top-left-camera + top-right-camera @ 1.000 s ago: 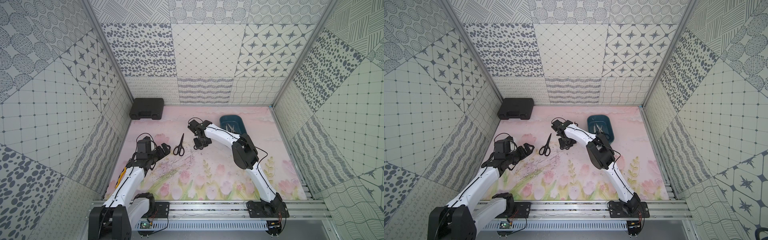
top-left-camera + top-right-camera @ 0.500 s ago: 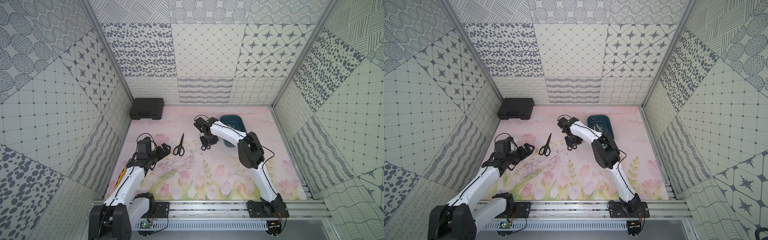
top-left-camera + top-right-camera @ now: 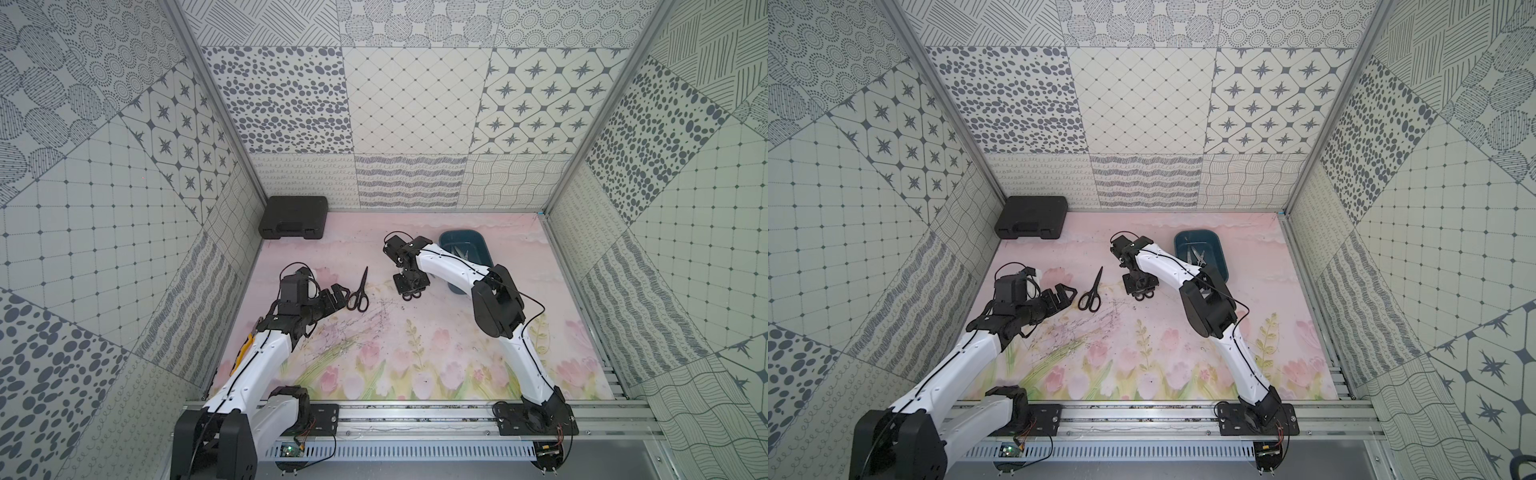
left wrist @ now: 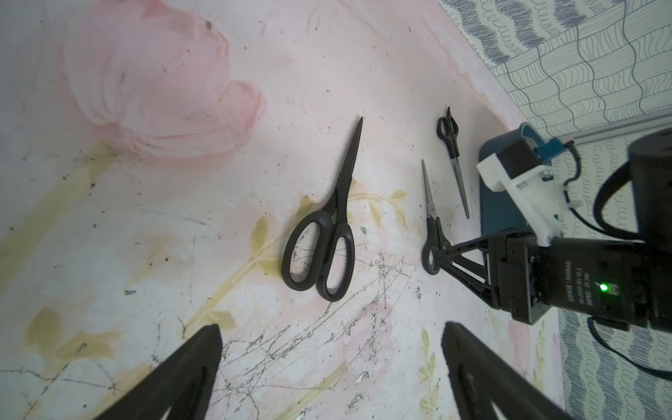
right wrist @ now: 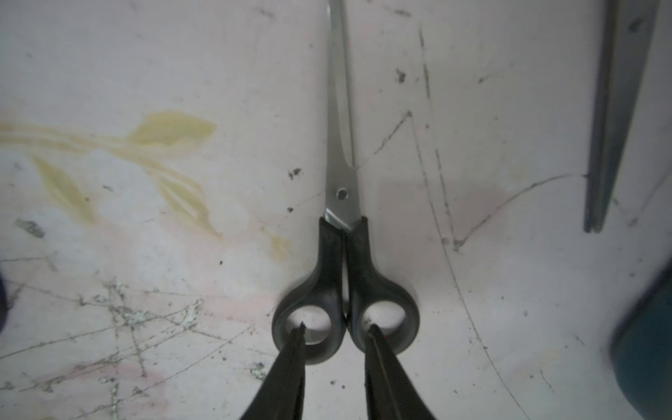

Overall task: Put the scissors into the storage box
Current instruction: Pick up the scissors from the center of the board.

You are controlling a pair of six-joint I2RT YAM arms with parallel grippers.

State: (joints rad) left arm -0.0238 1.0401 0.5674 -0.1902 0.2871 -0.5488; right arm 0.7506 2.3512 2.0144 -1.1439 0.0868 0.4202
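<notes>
Small silver-bladed scissors lie flat on the pink mat. My right gripper points down at their black handles, open a little, with one fingertip in each loop. A second small pair lies just beyond, and the right wrist view shows only its blade. Large all-black scissors lie left of centre. My left gripper stands wide open beside their handles, holding nothing. The teal storage box at the back right holds scissors; my right arm covers its near end.
A black hard-shell case sits in the back left corner. Something yellow peeks out beside my left forearm at the mat's left edge. Patterned walls close in three sides, and a metal rail runs along the front.
My right gripper has shifted slightly right, toward the box, and now sits over the small scissors' handles. The left arm has moved slightly right, toward the large scissors, which have not moved.
</notes>
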